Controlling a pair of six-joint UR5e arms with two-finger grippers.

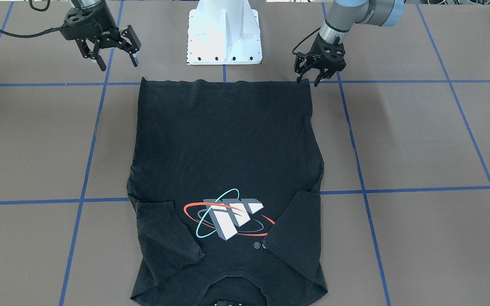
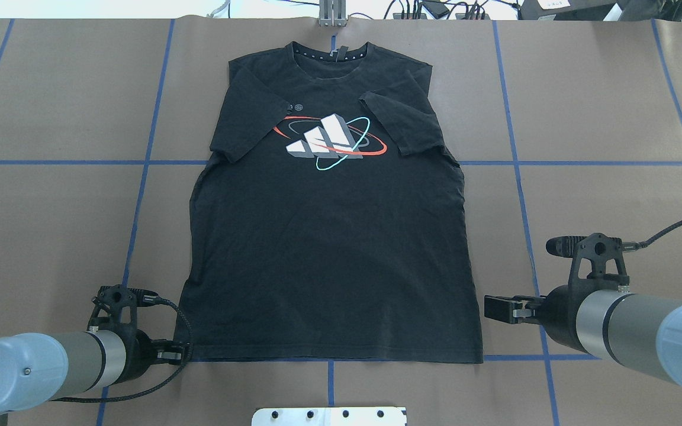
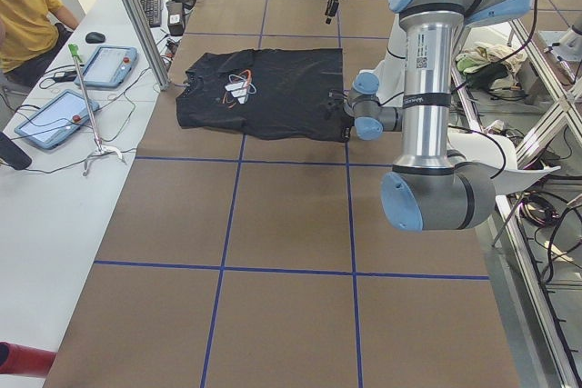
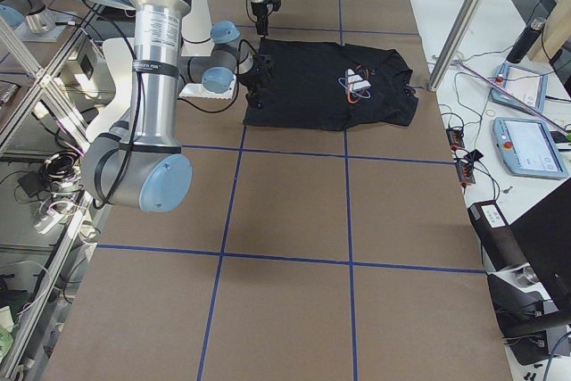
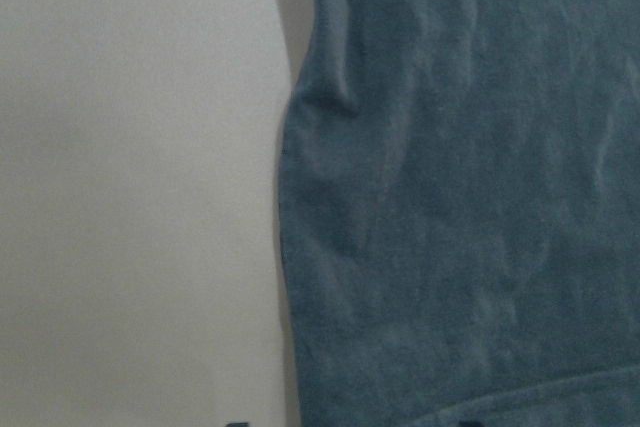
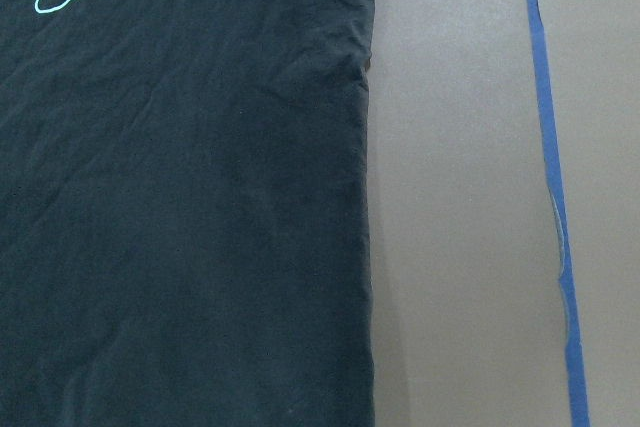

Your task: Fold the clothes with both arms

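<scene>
Left pincer (image 1: 308,80) is down low with its jaws apart, right at one hem corner of the black T-shirt (image 1: 228,144). In the left wrist view the cloth edge fills the frame up close, so it's basically at the fabric, but I don't see it clamped on anything. Right pincer (image 1: 117,63) is spread wide too, holding nothing, hanging above the table (image 1: 419,140) just beside the other hem corner and noticeably higher than its partner.

The shirt lies flat and print-up in the middle of the table, hem (image 2: 329,358) toward the robot and collar (image 2: 332,54) at the far side. Both sleeves (image 1: 166,233) are already tucked in over the chest.

My read: the sleeve part looks done and this is the setup for the big fold, hem up toward the collar. For the next move I'd guess the right one needs to drop down and get over its corner, then both should pinch the hem edge. They'd need to lift and carry evenly, otherwise the cloth skews or those sleeves flop back out.
</scene>
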